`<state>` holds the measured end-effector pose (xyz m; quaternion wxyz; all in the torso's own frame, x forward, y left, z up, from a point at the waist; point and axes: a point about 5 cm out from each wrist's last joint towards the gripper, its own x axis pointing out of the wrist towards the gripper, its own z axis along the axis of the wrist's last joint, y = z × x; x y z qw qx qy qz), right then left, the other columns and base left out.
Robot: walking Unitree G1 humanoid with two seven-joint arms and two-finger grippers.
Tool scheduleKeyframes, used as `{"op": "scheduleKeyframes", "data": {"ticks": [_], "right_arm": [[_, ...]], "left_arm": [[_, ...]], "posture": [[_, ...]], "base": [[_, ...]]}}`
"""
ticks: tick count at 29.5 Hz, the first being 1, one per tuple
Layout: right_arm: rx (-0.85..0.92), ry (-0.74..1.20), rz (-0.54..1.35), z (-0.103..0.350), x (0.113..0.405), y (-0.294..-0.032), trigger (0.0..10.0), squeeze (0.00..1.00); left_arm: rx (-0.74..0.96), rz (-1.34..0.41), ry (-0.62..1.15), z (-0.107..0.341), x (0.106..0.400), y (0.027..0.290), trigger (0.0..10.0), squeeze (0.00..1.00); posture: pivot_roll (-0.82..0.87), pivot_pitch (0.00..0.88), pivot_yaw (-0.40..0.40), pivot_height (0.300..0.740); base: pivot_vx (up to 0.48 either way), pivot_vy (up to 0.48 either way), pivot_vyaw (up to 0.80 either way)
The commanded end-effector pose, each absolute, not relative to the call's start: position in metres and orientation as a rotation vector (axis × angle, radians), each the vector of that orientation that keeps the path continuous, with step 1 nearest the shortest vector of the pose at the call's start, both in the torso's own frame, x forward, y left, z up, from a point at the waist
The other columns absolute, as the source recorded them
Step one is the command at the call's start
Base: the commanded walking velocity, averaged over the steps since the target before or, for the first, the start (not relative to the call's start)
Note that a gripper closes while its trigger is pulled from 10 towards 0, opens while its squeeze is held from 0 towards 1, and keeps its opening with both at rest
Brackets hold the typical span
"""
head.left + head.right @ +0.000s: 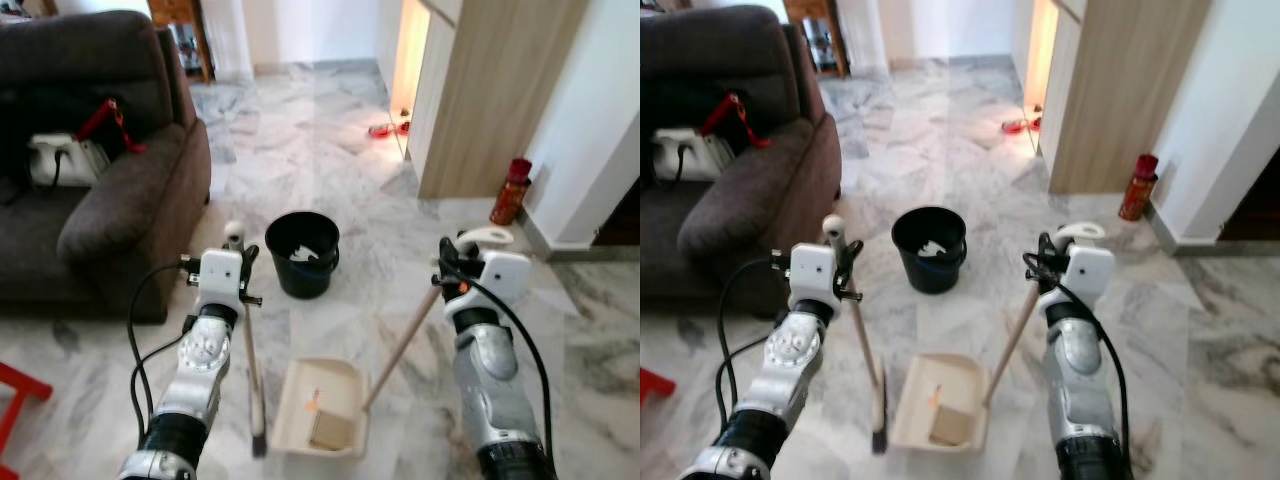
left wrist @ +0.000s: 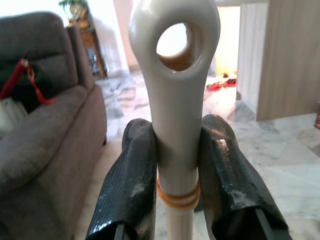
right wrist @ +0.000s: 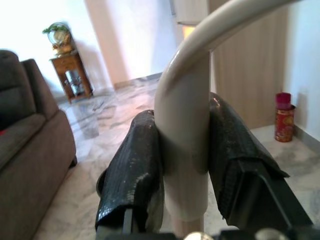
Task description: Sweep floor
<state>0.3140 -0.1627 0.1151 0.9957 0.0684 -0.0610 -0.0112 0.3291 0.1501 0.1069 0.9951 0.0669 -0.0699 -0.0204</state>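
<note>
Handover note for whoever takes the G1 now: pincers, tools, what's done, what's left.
Left pincer: shut on the broom handle just below its hanging loop; brush end on the floor beside the dustpan.
Right pincer: shut on the dustpan handle at its curved top.
Dustpan: resting on the marble floor between the arms, with a brown piece and a small orange scrap already in it.
Black bucket: just ahead of the dustpan, something white inside.
Done: some debris is collected in the pan.
Left: probably tip the pan into the bucket, then check the rest of the floor.
</note>
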Motion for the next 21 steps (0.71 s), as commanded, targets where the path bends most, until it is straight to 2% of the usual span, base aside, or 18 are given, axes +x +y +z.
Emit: {"op": "scheduleKeyframes", "data": {"ticks": [1,21], "right_arm": [[0.176,-0.177,-0.003,0.1273,0.3174,-0.1561,10.0,0.0],[0.175,-0.177,0.015,0.1281,0.3201,-0.1546,10.0,0.0]], "left_arm": [[0.152,-0.036,-0.197,0.1201,0.3327,0.1525,10.0,0.0],[0.147,-0.038,-0.203,0.1203,0.3325,0.1508,10.0,0.0]], "posture": [[-0.08,0.0,0.056,0.74],[-0.07,0.0,0.042,0.74]], "base": [[0.33,0.0,0.0],[0.326,0.0,0.0]]}}
